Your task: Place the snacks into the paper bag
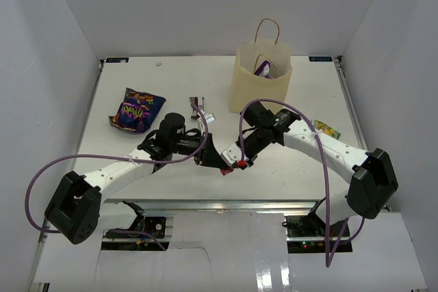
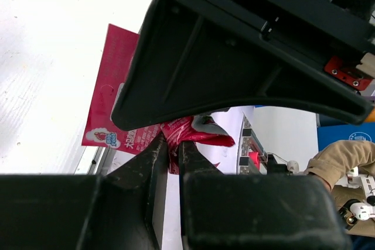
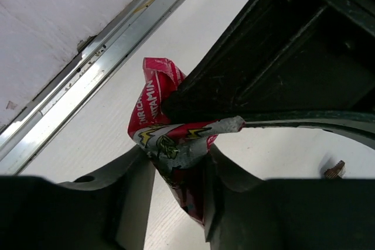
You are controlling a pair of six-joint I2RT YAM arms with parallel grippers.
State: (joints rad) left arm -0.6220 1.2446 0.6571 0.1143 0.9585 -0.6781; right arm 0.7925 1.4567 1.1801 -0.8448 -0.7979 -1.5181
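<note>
Snack packet in crinkly pink-red foil (image 3: 170, 127) hangs between the two arms over the near middle of the white table (image 1: 178, 73), well short of the tan kraft paper bag with twisted loop handles (image 1: 263, 90) standing at the far side. The left gripper (image 2: 171, 144) has its fingers drawn together on a crumpled fold of it. The right gripper (image 3: 179, 162) has its fingers on either side of the other end, with foil filling the gap between them, so it looks pinched from both sides. The packet is likely very light, soft and somewhat slippery; it buckles instead of holding a shape, so a bunched edge or the sealed seam is the surest place to grip, and pulling from both ends could tear it. A dark blue-purple snack bag (image 1: 137, 111) lies flat at the table's left, and a green-yellow packet (image 1: 327, 128) shows beside the right arm.
</note>
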